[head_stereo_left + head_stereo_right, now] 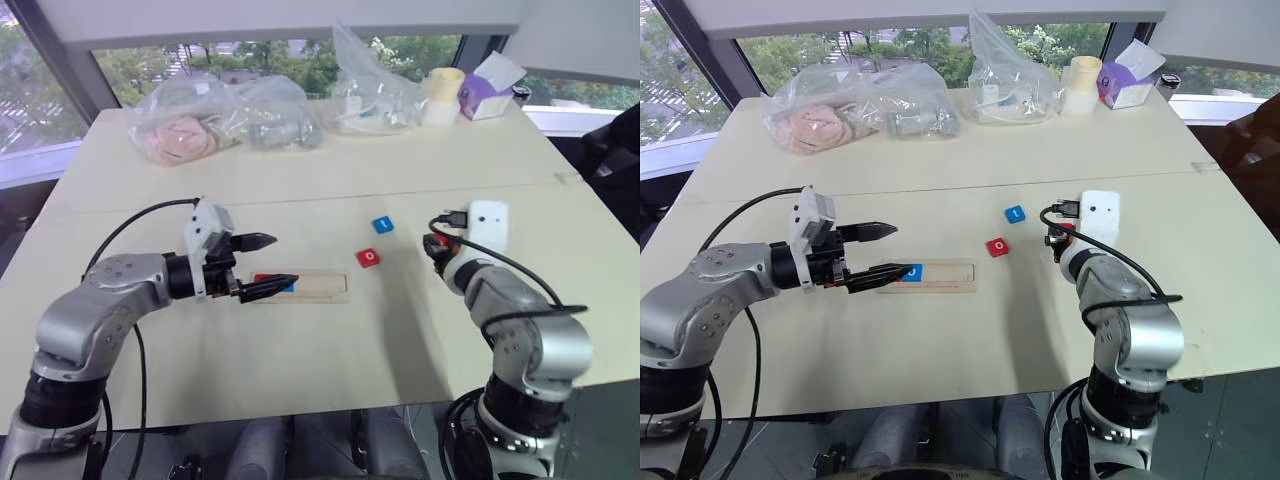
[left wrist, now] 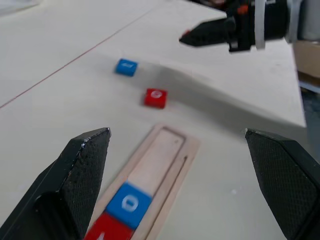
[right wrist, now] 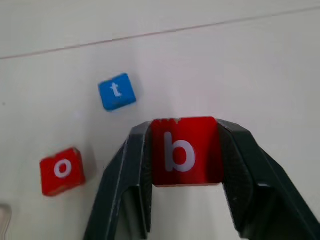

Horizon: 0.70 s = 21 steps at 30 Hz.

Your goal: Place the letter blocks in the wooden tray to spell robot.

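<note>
Red "b" block (image 3: 184, 151) clamped in right hand (image 3: 183, 160), raised off the desk (image 1: 300, 380) for the tray.

The wooden tray (image 1: 325, 287) already holds a red tile (image 2: 107, 229) and a blue "o" (image 2: 128, 204); the left hand (image 1: 262, 262) hovers at that end, fingers apart. Blue "t" (image 1: 382, 225) and red "o" (image 1: 368, 257) wait nearby, beside the tray.

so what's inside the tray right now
Two blocks sit at one end of the tray: a blue o and, next to it at the very end, a red block whose letter is cut off. The rest of the recess is bare.
</note>
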Tool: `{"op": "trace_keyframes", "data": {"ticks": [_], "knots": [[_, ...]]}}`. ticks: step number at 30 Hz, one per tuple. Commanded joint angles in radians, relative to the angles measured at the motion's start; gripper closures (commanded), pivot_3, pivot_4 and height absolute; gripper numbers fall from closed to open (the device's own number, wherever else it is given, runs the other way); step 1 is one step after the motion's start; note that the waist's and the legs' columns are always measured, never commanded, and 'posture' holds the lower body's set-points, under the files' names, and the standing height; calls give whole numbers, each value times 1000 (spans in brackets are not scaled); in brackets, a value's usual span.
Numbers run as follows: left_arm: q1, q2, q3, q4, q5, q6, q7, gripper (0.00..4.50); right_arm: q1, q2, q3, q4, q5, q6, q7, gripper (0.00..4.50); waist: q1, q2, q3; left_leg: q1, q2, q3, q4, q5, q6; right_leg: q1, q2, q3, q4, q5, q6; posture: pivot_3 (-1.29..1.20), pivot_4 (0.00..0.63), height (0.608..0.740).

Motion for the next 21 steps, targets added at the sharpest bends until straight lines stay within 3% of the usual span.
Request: {"op": "trace_keyframes", "data": {"ticks": [1,9,20,21], "knots": [[-28,6,-20,59,30,-52,-34,0,87,40,53,-115,-12,37,-35,3254,2,0,0,0,0,0,-1,0,0,0,0,0,0,-1,0,0,150,740],[-28,73,-28,147,99,-136,-95,0,128,110,59,-56,-30,41,-59,3254,1,0,0,0,0,0,-1,0,0,0,0,0,-1,-1,-2,0,150,740],[4,82,-19,115,94,-128,-80,0,134,174,43,-17,-9,77,-41,3254,1,0,0,-1,0,-1,0,0,0,-1,-1,-1,-1,-1,-1,0,150,740],[5,83,-18,115,94,-128,-79,0,128,186,28,-11,-9,89,-43,2218,1,0,0,-2,0,-1,0,0,0,-2,-1,-1,-1,-1,-1,0,150,740]]}}
